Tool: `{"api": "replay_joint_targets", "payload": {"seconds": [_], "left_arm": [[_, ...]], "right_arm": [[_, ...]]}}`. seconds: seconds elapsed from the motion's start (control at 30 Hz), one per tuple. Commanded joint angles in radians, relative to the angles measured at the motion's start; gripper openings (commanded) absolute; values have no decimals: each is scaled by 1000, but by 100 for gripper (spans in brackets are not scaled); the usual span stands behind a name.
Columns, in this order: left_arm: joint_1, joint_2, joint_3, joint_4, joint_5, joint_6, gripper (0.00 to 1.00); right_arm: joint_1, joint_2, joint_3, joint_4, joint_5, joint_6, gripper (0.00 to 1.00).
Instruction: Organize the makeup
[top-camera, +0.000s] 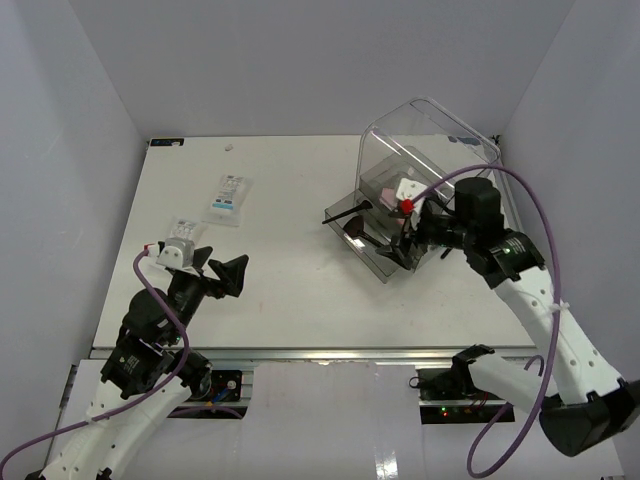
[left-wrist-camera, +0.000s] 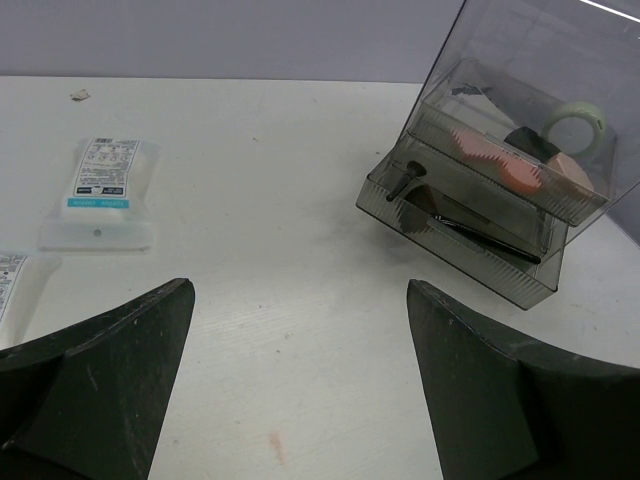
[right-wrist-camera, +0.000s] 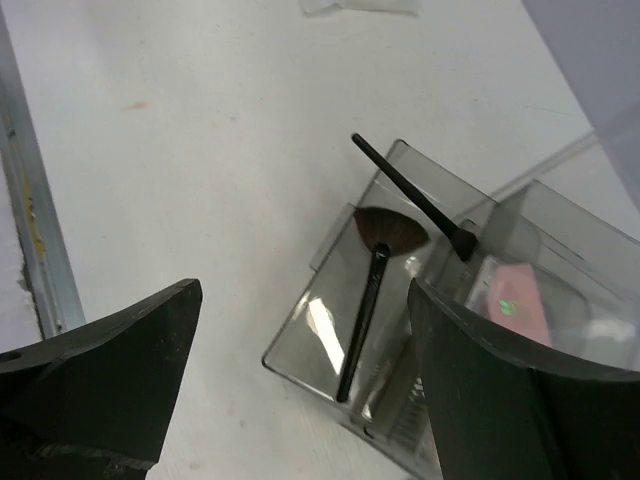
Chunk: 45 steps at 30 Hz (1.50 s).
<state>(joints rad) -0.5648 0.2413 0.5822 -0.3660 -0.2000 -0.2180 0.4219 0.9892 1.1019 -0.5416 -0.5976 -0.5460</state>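
The makeup is partly inside a clear plastic box at the right. Its open drawer holds a black fan-shaped brush. A thin black brush pokes out over the drawer's edge. Pink sponge blocks and a pale green roll of tape sit in the upper part. Two flat white printed packets lie on the table, one far left and one beside my left wrist. My left gripper is open and empty over bare table. My right gripper is open and empty high above the drawer.
The white table ends in a metal rail at the near edge. Grey walls close in on three sides. A small scrap lies near the table's back edge.
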Motion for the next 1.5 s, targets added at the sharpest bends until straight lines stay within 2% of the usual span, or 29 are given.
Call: {"api": "replay_joint_targets", "payload": {"seconds": [0.0,0.1,0.3,0.4,0.57,0.67,0.73,0.9,1.0,1.17,1.47], "left_arm": [[5,3,1,4,18,3,98],[5,-1,1,5,22,3,98],[5,-8,-1,5,35,2,98],[5,-10,1,6,45,2,98],[5,-21,1,9,58,2,98],[5,-31,-1,10,62,2,98],[5,-37,-1,12,63,2,98],[5,-51,-1,12,65,2,98],[5,-57,-1,11,62,1,98],[5,-62,-2,12,57,2,98],[5,-65,-1,10,42,2,98]], "right_arm": [[-118,-97,-27,-169,-134,-130,90],[-210,-131,-27,-273,-155,-165,92],[-421,-218,-106,-301,-122,-83,99],[-554,-218,-157,-301,-139,-49,92],[-788,-154,-188,-317,-279,-40,86],[-946,-48,-186,-314,-313,-21,83],[-983,25,-177,-296,-273,35,81],[-985,133,-174,-164,-101,267,82],[-976,171,-184,-23,69,464,83],[-869,262,-172,111,355,637,83],[-742,534,-47,132,433,817,76]]}}
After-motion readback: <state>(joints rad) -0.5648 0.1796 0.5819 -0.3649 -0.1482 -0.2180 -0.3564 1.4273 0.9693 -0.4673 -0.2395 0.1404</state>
